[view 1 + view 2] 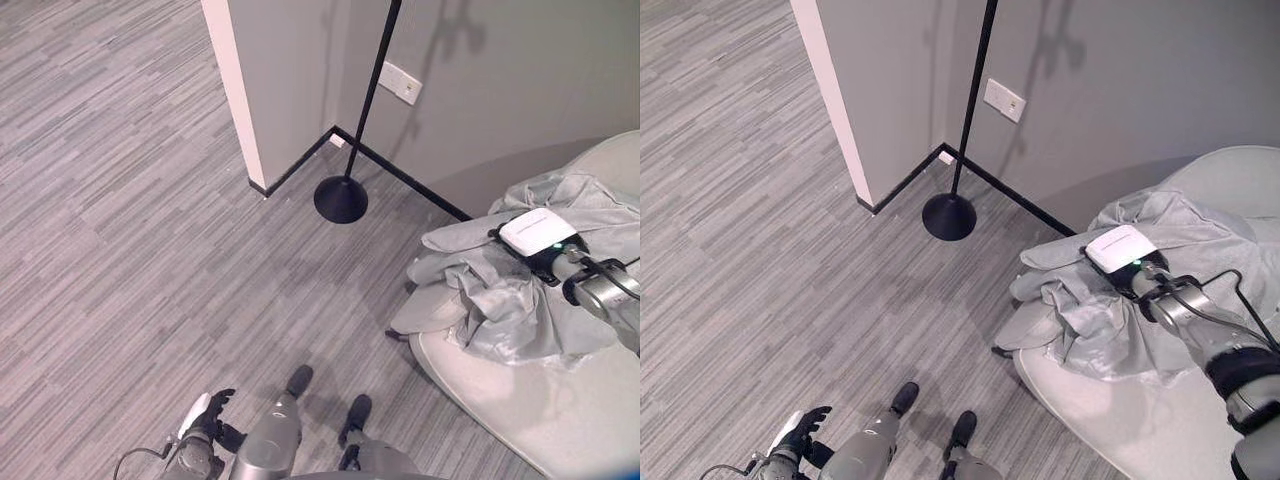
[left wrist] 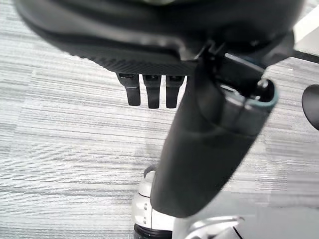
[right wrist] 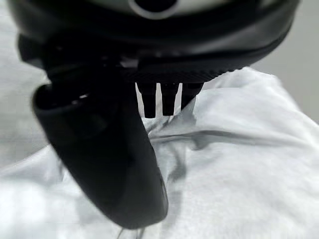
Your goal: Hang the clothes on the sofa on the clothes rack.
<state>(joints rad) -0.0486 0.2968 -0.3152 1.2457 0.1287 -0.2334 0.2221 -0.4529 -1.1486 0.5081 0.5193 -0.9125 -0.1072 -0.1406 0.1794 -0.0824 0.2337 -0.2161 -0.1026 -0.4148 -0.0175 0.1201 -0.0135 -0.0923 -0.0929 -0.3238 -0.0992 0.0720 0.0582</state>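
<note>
The grey clothes [image 1: 520, 270] lie in a heap on the sofa [image 1: 560, 420], on the right. The right hand [image 3: 164, 99] rests over them, fingers straight, holding nothing yet. The rack [image 1: 345, 190] stands far off by the wall, its top cut off. Nothing is hung. The left hand [image 2: 152, 89] hangs low, fingers loose.

right arm [image 1: 1200, 335]: silver-grey, reaching forward from the lower right, forearm angled up and leftward, wrist topped by a white unit. right hand [image 3: 164, 99]: dark, fingers pointing straight ahead in a row, thumb [image 3: 109, 164] extended alongside them, nothing clasped. left arm [image 1: 265, 445]: hanging low at the lower left, pointing down. left hand [image 1: 205, 415]: dark, white cover on the back, fingers [image 2: 152, 92] straight, thumb relaxed, holding nothing.
</note>
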